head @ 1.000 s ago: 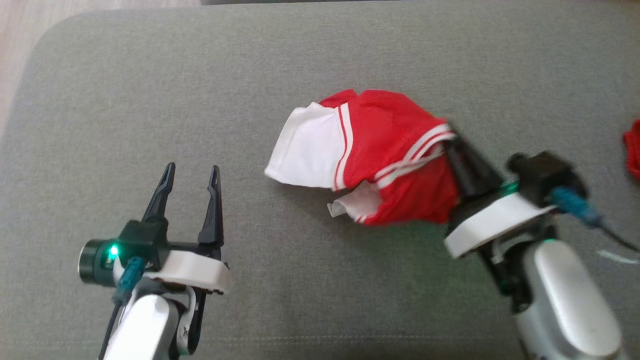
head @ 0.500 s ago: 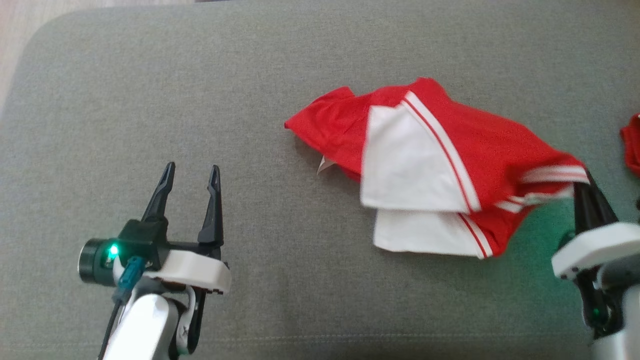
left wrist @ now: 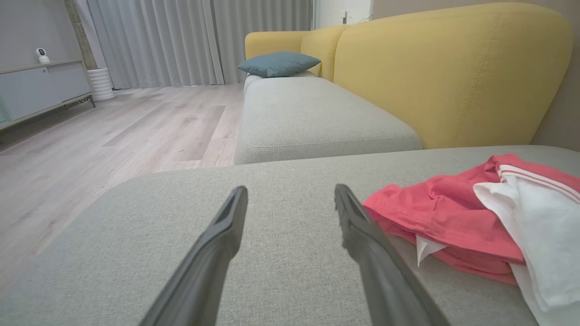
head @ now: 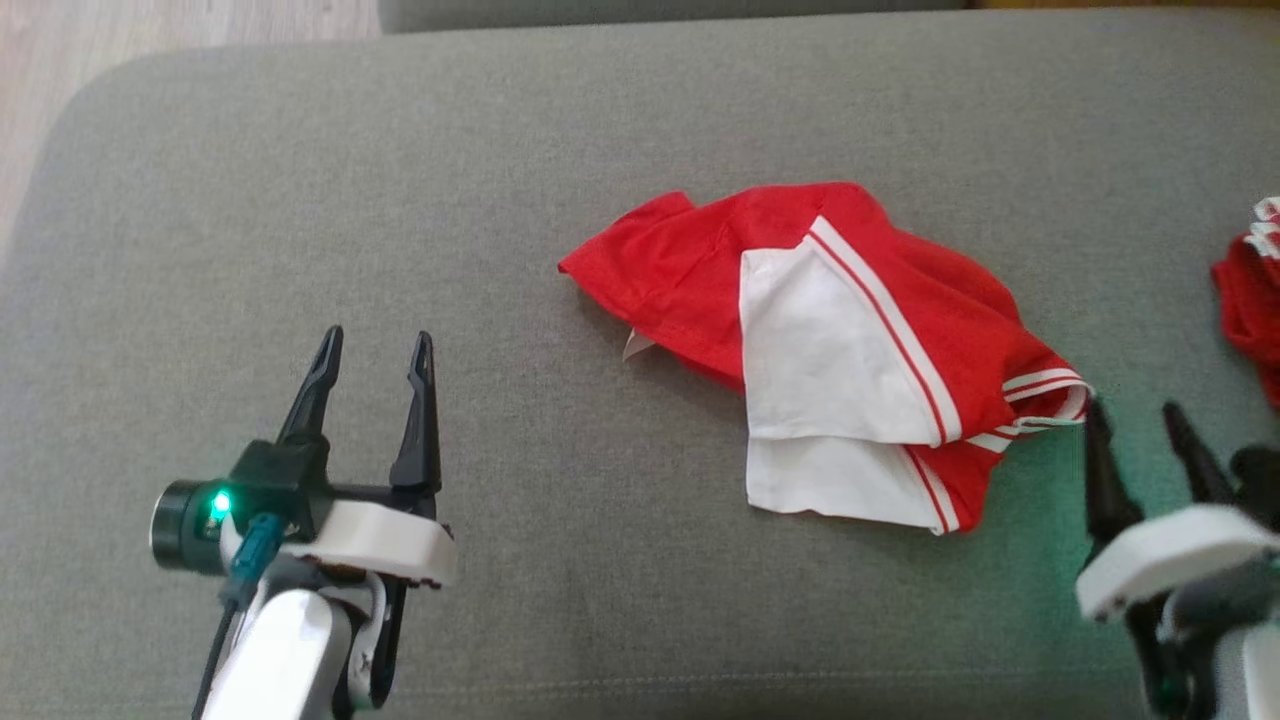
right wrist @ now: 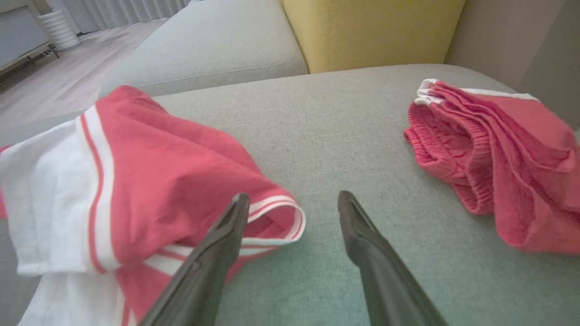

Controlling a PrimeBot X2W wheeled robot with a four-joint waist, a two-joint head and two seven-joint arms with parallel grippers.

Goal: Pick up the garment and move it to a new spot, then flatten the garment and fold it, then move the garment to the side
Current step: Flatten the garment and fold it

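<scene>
The garment [head: 830, 330], a red shirt with white panels and striped trim, lies crumpled on the grey cushion [head: 400, 150], a little right of its middle, with one white panel folded over the red cloth and a small white tag poking out at its left edge. The right gripper [head: 1132, 410] is at the near right, its two dark fingers spread apart with nothing between them. Its left finger sits just beside the shirt's striped cuff [right wrist: 281, 213], and whether they touch cannot be told. The left gripper [head: 378, 340] hovers at the near left, well apart from the shirt, fingers likewise spread and empty. A second red piece of clothing [head: 1250, 300] lies bunched at the far right edge of the cushion. A yellow sofa back [left wrist: 453, 68] rises beyond the cushion.
</scene>
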